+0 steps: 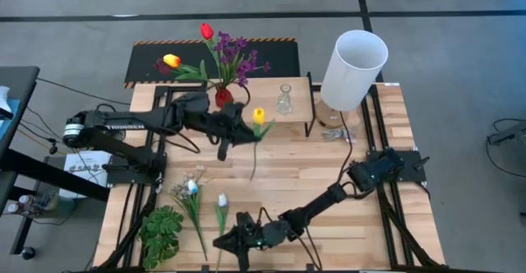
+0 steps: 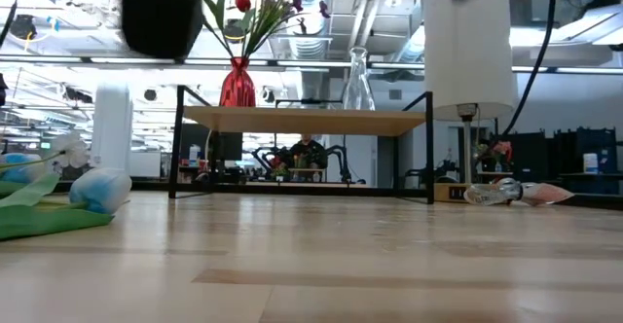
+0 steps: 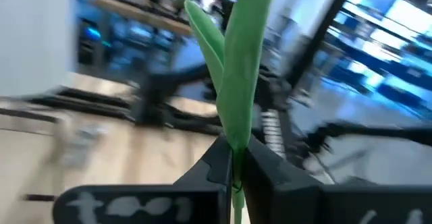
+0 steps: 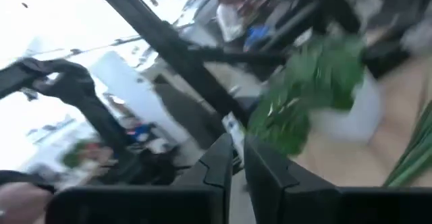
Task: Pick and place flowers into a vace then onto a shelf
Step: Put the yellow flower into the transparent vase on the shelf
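Left gripper [image 1: 233, 135] hovering over the counter [image 1: 329, 182] just in front of the shelf [image 1: 297, 108], fingers [image 3: 219, 166] clenching the stem of a yellow tulip [image 1: 258, 116], with the bloom pointing toward the shelf and the stem trailing back over the counter. Gripping high on the stem in the wrist view, so expecting the light, whippy stalk to droop and sway; pinching nearer the middle likely steadying it for threading into the narrow clear vase [image 1: 284, 100] on the shelf.

Right gripper [image 1: 244, 242] well above the near edge of the counter, beside a white tulip [image 1: 222, 201] lying flat. Fingers [image 4: 221, 163] looking nearly together in the blurred wrist view; possibly nipping a stem, but not telling for sure.

Red vase [image 1: 223, 96] on the shelf already holding red, yellow and purple flowers [image 1: 233, 55]. Both vases looking like glass: smooth, breakable, tippy under tall stems, so grasping at the body rather than the neck seeming wiser.
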